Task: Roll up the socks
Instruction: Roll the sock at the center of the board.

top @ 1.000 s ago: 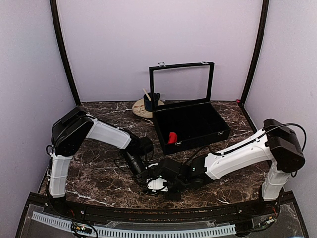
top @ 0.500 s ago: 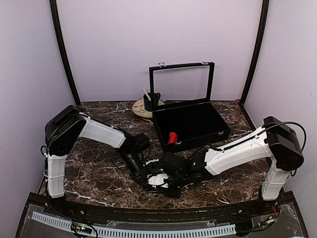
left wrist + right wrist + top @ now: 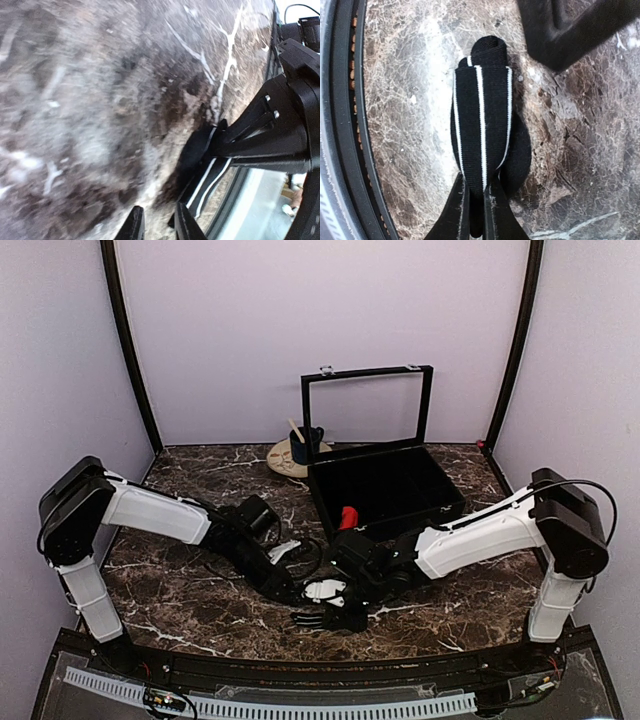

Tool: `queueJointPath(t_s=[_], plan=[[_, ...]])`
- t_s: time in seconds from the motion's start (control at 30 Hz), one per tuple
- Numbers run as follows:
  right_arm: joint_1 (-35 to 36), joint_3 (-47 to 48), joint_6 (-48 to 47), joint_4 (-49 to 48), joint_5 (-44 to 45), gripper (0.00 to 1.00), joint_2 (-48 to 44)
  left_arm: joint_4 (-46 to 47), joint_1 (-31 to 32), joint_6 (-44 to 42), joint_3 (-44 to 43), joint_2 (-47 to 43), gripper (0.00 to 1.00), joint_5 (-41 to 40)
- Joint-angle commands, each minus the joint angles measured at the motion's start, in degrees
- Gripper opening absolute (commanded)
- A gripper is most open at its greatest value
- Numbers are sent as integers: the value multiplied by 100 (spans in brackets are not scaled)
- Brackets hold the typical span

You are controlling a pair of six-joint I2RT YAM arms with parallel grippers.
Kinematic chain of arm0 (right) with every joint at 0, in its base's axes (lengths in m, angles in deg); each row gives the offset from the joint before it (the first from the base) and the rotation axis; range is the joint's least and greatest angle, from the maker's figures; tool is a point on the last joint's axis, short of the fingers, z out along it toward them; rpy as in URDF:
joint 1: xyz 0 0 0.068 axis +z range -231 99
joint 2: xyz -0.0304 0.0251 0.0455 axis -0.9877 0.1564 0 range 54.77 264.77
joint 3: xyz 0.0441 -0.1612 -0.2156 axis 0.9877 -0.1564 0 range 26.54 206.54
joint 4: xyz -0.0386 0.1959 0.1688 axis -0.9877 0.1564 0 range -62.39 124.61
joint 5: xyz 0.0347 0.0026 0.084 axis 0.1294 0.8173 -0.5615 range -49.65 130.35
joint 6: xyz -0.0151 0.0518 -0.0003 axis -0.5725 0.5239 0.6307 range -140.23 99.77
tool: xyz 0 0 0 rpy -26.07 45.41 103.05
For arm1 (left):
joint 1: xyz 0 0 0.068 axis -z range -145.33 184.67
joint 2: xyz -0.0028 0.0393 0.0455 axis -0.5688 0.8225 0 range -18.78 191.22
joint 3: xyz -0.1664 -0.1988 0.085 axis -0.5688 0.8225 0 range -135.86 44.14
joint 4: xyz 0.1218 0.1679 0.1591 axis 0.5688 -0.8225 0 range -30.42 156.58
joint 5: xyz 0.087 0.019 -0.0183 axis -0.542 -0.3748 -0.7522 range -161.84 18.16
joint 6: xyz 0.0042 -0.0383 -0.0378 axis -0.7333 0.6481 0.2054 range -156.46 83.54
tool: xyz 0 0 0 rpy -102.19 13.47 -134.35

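A black sock with thin white stripes (image 3: 482,125), folded into a bundle, lies on the marble table near its front edge. My right gripper (image 3: 476,197) is shut on the bundle's near end. In the top view the right gripper (image 3: 333,612) is low over the table with the dark sock (image 3: 322,622) at its tip. A small red sock roll (image 3: 347,517) sits inside the black box (image 3: 440,502). My left gripper (image 3: 155,227) is slightly open and empty, just left of the striped sock (image 3: 206,172); in the top view it (image 3: 288,585) is beside the right gripper.
The black box with its raised glass lid (image 3: 365,405) stands at the back centre. A dark blue mug (image 3: 305,444) on a beige plate (image 3: 282,460) is at the back, left of the box. The table's front rail (image 3: 300,665) runs close to the sock.
My left arm has swung out to the left, its gripper still beside the sock. My right gripper stays shut on the sock.
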Motion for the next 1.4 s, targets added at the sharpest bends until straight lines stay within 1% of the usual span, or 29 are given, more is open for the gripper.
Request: queueJointPath(t_s=[0.0,0.27,0.37,0.47,0.67,0.87,1.07,1.37], plan=[[-230,-105,152,613,-713,0,312,791,93,87,493,-546,23,-851],[-554,102,231,941,-1579,0,588,1073,904,-575,754,-963,24,-2267],[-661,169,257,1041,-1830,0,665,1317,1133,-619,923,-1142,24,-2664],[-745,191,303,1088,-2009,0,715,1662,1207,-589,1184,-1391,25,-2976],[-836,222,374,1080,-2222,0,759,1939,1330,-602,1606,-1846,27,-3313],[-862,251,417,1089,-2352,0,834,2038,1342,-396,1938,-2307,27,-3619],[-914,414,418,1182,-2544,0,1040,2386,1477,-367,2301,-3081,29,-3876],[-1038,1071,288,1580,-2745,0,1418,2644,2019,-927,2455,-3165,34,-3687]])
